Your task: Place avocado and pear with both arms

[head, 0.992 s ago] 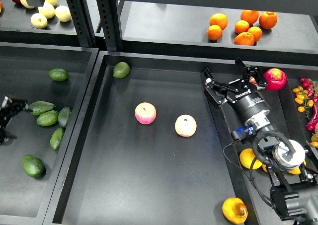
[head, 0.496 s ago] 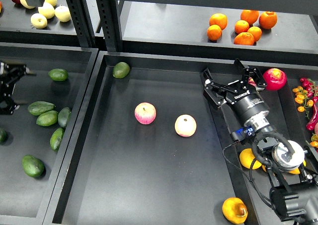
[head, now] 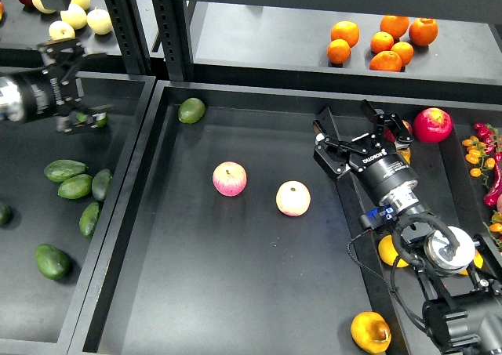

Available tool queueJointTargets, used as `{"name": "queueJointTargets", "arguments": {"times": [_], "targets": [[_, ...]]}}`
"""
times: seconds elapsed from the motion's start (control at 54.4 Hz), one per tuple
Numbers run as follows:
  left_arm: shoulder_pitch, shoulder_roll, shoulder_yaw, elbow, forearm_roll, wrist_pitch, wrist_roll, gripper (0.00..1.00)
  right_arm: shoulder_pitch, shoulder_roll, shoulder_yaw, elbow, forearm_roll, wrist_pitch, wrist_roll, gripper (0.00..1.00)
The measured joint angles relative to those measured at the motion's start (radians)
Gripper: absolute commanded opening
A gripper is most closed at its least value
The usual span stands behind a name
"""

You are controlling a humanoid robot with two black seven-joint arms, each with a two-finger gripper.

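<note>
Avocado (head: 191, 110) lies alone in the far left corner of the large middle tray (head: 235, 308), close to the back and left walls. Its long axis runs slantwise, from lower left up toward the upper right; which end is the narrower one I cannot tell. The pear (head: 370, 331) sits at the near right corner of the same tray, just beside the right wall, with a brownish dent showing on its right side. Between them, near the tray's middle, rest 2 pink-yellow apples (head: 229, 179), side by side and apart.

The left tray (head: 31, 292) holds a loose group of other green avocados (head: 66, 169), several lying with long axes slanted, and 1 more in its near part. The left claw (head: 77, 81) hangs over the far part of that tray with its 2 fingers spread apart and nothing between them; a green fruit shows just behind its lower finger.

The right claw (head: 359, 129) is over the boundary between the middle tray and the right tray (head: 463, 189), fingers spread wide and empty. A red apple (head: 434, 124) lies just beyond it in the right tray. On the shelf (head: 267, 45) behind sit 7 oranges (head: 383, 40) at the right and pale yellow fruit (head: 61, 30) at the left.
</note>
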Motion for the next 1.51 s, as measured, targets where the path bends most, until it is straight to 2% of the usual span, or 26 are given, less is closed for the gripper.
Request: {"name": "queueJointTargets", "arguments": {"times": [0.257,0.661,0.827,1.102,1.286,1.507], "targets": [[0.113,-0.197,-0.196,-0.017,-0.002,0.000,0.000,0.99,0.000,0.000,0.000,0.001,0.000,0.000,-0.001,1.00],[0.234,-0.406,-0.410,-0.046,-0.001,0.000,0.000,0.99,0.011,-0.002,-0.052,-0.018,-0.003,0.000,-0.007,1.00],[0.282,-0.529,-0.482,-0.065,-0.001,0.000,0.000,0.99,0.027,-0.099,-0.106,-0.011,-0.001,0.011,-0.019,1.00],[0.371,-0.558,-0.557,-0.087,-0.002,0.000,0.000,0.99,0.056,-0.273,-0.215,-0.001,0.002,0.053,-0.070,1.00],[0.447,-0.559,-0.588,-0.110,-0.002,0.000,0.000,0.99,0.081,-0.314,-0.272,0.001,0.003,0.062,-0.079,1.00],[0.531,-0.559,-0.591,-0.167,-0.038,0.000,0.000,0.99,0.120,-0.373,-0.336,0.001,0.002,0.064,-0.121,1.00]]}}
